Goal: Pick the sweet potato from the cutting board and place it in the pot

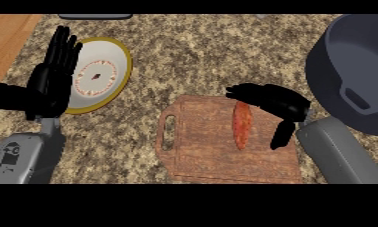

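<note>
On speckled counter's cutting board (199,146), sweet potato (241,125) lies under open, not-yet-gripping right robot hand (277,102).

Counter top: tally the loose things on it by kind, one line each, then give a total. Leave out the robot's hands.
Sweet potato: 1
Cutting board: 1
Pot: 1
Plate: 1
Total: 4
</note>
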Robot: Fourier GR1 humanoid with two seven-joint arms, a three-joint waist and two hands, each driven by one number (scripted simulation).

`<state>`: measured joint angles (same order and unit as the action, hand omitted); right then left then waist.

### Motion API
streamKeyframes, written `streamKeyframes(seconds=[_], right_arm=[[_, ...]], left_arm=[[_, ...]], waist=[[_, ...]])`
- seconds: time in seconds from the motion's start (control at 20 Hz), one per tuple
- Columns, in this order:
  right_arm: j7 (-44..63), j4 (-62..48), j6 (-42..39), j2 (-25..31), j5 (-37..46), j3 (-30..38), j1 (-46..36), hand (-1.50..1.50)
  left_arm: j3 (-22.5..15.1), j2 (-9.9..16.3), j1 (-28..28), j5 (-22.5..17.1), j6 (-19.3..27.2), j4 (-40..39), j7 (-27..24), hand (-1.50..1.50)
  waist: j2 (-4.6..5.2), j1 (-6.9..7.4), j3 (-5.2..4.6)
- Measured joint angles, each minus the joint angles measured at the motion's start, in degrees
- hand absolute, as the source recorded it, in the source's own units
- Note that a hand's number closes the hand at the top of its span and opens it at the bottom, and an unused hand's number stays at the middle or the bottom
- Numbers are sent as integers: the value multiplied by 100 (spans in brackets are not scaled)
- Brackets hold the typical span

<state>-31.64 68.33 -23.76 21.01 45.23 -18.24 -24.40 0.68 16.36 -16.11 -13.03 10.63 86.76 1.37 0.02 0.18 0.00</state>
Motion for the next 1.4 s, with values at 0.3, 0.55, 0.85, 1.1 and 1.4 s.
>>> streamKeyframes(seconds=[0.3,0.55,0.85,1.1,1.4], right_arm=[[-161,-440,290,-411,454,-9,-12,-150],[-350,-859,473,-679,748,49,-130,-150],[-913,-970,714,-771,1053,-127,-159,150],[-1080,-754,925,-927,1322,-290,-73,150],[-1094,-502,1113,-963,1480,-184,114,150]], left_arm=[[98,-116,-34,145,-60,84,86,0],[211,-163,46,193,-191,148,99,0],[242,-220,97,241,-270,179,109,0],[308,-266,167,269,-364,49,-113,0],[311,-304,4,325,-290,166,193,0]], waist=[[-4,-3,-5],[-21,3,-28],[-48,5,-64],[-62,-20,-86],[-64,-35,-81]])
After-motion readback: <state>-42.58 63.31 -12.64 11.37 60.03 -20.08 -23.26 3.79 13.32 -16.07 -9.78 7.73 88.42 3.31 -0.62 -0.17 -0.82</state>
